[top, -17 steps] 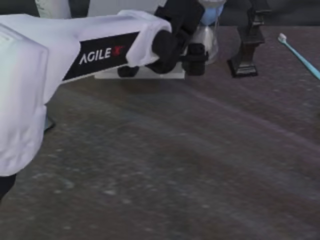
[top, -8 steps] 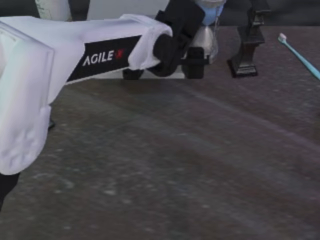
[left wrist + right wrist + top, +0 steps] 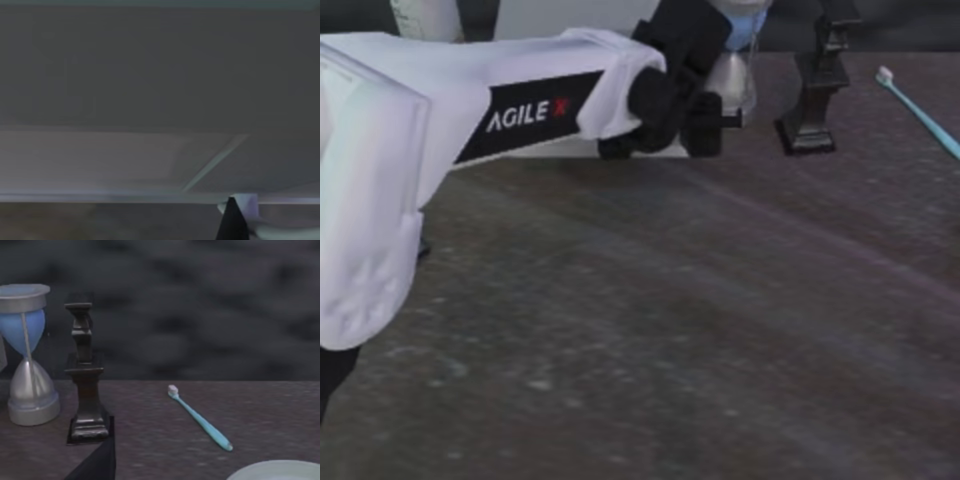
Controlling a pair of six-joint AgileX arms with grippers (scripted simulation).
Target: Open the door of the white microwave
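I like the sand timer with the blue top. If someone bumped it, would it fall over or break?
The hourglass is tall and narrow over its round base, so a push near the top could probably tip it. Its blue bulb looks like glass held by thin posts, so it may be fragile. On its side, the round ends might let it roll. The dark candlestick beside it could get knocked too.

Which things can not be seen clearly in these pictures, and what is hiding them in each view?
- Top view: the white microwave is cut off by the upper edge and covered by the left arm; only white strips show.
- Top view: the left gripper is seen from above, so whether its jaws are open is unclear.
- Left wrist view: a grey surface fills the frame, so the door cannot be identified.
- Right wrist view: the right gripper is cut off by the lower edge; only a dark finger shows.
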